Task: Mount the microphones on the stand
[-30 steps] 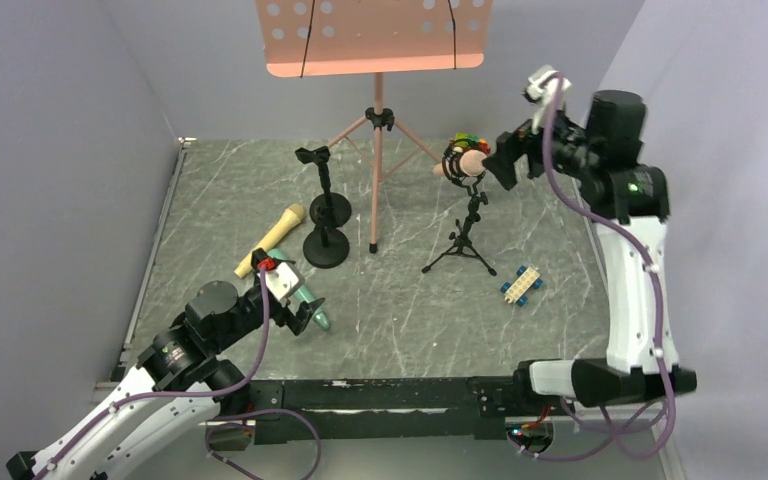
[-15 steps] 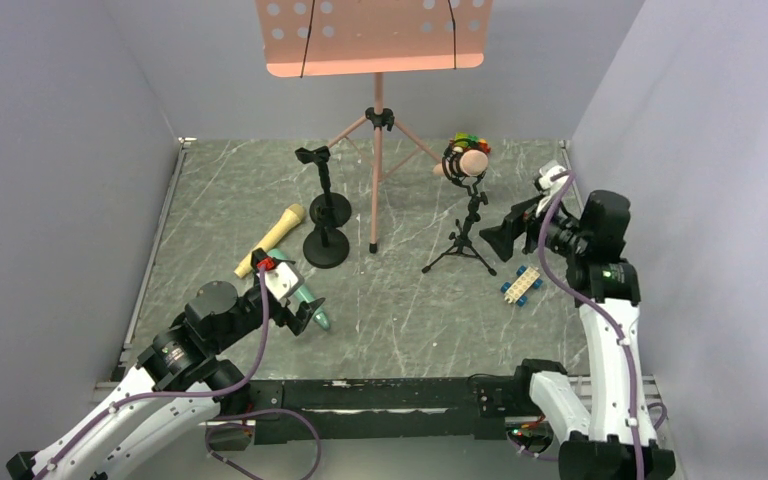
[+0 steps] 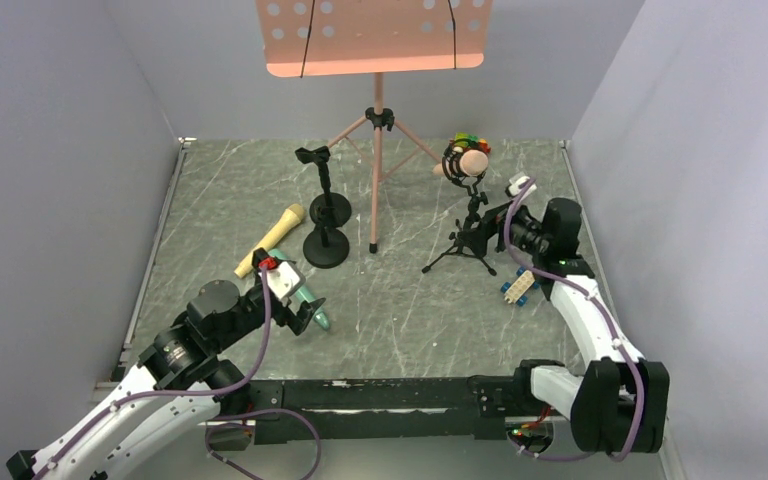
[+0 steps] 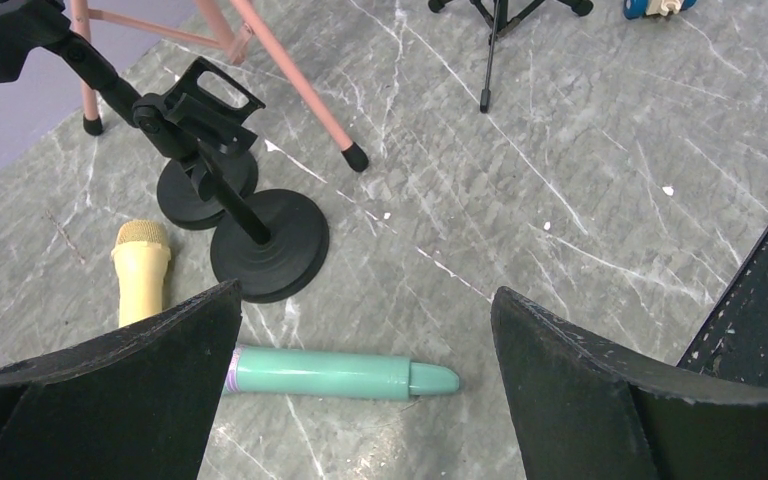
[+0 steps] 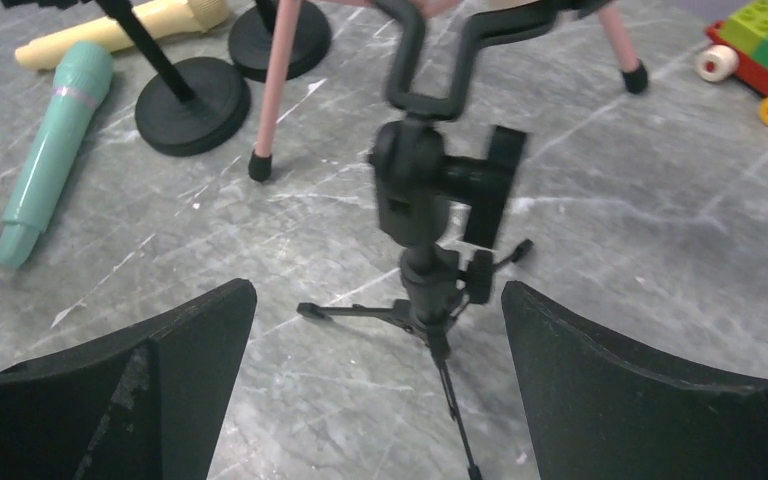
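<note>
We see the teal microphone (image 4: 330, 372) lying flat at the 7 o'clock part of the desk (image 3: 400, 300). Its long axis runs from 11 to 5 o'clock in the overhead view, with the tapered tail toward 5. Its middle is hidden under the left tool (image 3: 298, 316). That tool hangs over it with fingers (image 4: 110, 400) spread wide, and it holds nothing.

The yellow microphone (image 3: 272, 239) lies flat just beyond, at 11 o'clock of the teal one. Its head points between 1 and 2 o'clock.

The pink microphone (image 3: 472, 160) sits in the clamp of the tripod stand (image 3: 472, 225) at the 2 o'clock part of the desk. It lies nearly level, head toward 3 o'clock and tail toward 9.

The right tool (image 3: 488, 230) is at 3 o'clock of that stand and faces it. Its fingers are wide apart and grip nothing. In the wrist view the stand's post shows between them.

Two round-base stands (image 3: 326, 246) rise at 3 o'clock of the yellow microphone, each with an empty clip. The pink music stand (image 3: 372, 35) stands at 12 o'clock, and one of its legs comes down between the round bases and the tripod.

A blue and white toy car (image 3: 520, 285) sits at 5 o'clock of the tripod, just beside the right arm. A coloured brick car (image 5: 760, 50) lies behind the pink microphone.
</note>
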